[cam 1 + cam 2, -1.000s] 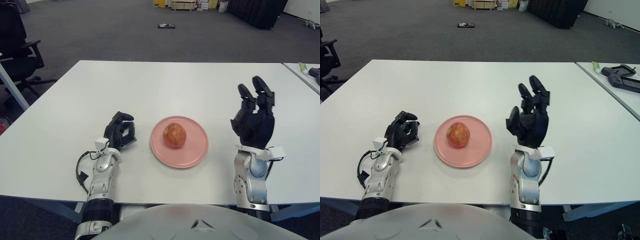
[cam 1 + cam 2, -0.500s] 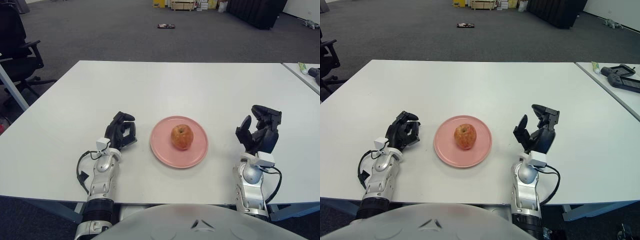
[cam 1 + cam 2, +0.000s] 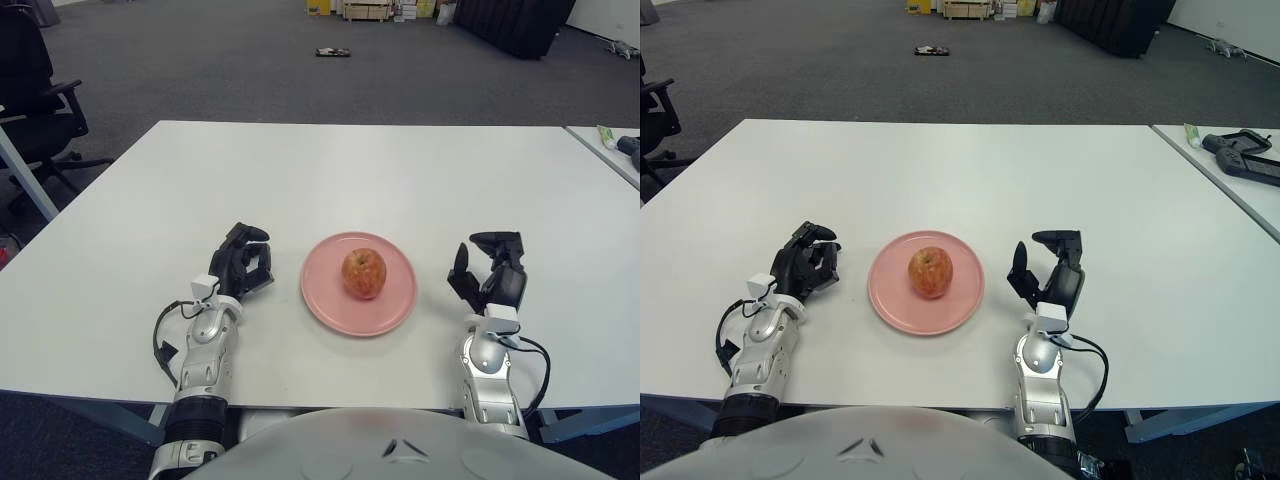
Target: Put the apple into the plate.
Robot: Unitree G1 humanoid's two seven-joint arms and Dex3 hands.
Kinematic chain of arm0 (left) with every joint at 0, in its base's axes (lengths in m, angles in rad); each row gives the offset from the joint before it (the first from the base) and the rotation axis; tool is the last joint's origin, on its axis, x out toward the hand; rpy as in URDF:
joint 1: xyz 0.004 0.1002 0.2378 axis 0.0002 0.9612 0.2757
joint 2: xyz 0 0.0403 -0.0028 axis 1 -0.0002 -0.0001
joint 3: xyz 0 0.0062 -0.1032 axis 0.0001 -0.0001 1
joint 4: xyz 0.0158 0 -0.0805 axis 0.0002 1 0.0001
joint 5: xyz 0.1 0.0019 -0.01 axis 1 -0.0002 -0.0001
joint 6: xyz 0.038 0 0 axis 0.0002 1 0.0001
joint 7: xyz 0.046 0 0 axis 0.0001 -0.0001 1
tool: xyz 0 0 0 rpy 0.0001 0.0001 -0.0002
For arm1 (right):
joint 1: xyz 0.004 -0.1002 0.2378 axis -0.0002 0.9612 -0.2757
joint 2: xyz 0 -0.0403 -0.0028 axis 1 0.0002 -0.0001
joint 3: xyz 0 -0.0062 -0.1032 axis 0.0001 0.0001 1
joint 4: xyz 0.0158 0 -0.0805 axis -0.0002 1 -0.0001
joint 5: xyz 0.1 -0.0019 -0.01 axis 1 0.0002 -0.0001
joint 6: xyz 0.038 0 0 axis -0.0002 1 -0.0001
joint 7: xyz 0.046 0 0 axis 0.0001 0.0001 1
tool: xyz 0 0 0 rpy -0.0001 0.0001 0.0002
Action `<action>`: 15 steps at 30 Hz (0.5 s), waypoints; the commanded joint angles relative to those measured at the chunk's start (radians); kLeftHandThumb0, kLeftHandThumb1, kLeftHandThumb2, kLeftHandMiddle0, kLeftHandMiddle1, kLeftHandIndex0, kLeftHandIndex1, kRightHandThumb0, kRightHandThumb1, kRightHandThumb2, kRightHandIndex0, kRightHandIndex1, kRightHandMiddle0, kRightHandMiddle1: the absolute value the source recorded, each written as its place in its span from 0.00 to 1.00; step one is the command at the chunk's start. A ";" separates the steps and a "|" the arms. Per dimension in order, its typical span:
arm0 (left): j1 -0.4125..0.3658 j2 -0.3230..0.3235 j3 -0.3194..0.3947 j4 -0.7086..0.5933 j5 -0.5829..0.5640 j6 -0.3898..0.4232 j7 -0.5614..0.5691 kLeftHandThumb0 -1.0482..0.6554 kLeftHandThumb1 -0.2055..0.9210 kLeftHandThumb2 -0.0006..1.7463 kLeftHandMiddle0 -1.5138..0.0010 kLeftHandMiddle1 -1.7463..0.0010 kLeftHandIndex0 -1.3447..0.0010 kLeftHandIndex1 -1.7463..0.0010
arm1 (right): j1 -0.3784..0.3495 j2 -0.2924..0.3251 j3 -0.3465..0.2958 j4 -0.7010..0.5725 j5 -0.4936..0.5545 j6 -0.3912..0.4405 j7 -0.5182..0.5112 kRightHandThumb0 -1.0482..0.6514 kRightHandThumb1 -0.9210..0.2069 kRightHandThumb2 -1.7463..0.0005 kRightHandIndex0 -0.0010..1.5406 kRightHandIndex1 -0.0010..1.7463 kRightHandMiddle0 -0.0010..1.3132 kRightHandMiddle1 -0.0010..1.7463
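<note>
1. The black three-finger left hand (image 3: pixel 243 262) shows at the left of the white rectangular table (image 3: pixel 360 170), near its front edge and just left of the plate. Its fingers are curled in on themselves and hold nothing.
2. The round pink plate (image 3: pixel 392 305) lies flat on the table, roughly midway between the two hands and toward the front edge.
3. The red-and-yellow apple (image 3: pixel 364 273) stands on the plate, close to its middle, stem end up. Neither hand touches it.
4. The black three-finger right hand (image 3: pixel 488 277) shows just right of the plate, near the front edge, with its silver forearm (image 3: pixel 486 375) running back toward the robot. The fingers are spread apart in a loose open claw, the thumb toward the plate, and nothing is between them. The hand does not touch the tabletop.
5. At the far right, a second white table (image 3: pixel 1230 170) stands apart from the first by a narrow gap. On it lie a dark grey handheld device (image 3: pixel 1244 155) and, beyond that, a small green-and-white tube (image 3: pixel 1192 131).
</note>
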State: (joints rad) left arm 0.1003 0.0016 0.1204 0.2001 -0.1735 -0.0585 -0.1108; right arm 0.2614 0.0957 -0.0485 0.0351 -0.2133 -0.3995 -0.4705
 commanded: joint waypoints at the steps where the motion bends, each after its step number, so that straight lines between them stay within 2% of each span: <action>1: 0.001 -0.001 0.004 0.025 -0.007 0.033 0.001 0.35 0.56 0.68 0.20 0.00 0.61 0.00 | -0.023 -0.011 -0.005 0.037 0.005 -0.028 0.019 0.38 0.28 0.45 0.40 0.75 0.30 1.00; 7: -0.002 0.000 0.004 0.026 -0.005 0.036 0.005 0.35 0.56 0.68 0.20 0.00 0.61 0.00 | -0.035 -0.012 -0.011 0.083 0.035 -0.063 0.052 0.38 0.34 0.40 0.41 0.75 0.33 1.00; 15: -0.003 0.009 -0.005 0.034 0.008 0.014 -0.004 0.35 0.56 0.68 0.20 0.00 0.61 0.00 | -0.039 -0.004 -0.018 0.127 0.068 -0.096 0.085 0.37 0.35 0.39 0.42 0.76 0.34 1.00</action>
State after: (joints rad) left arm 0.0930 0.0039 0.1200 0.2046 -0.1749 -0.0618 -0.1107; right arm 0.2444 0.0895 -0.0614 0.1442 -0.1643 -0.4698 -0.3964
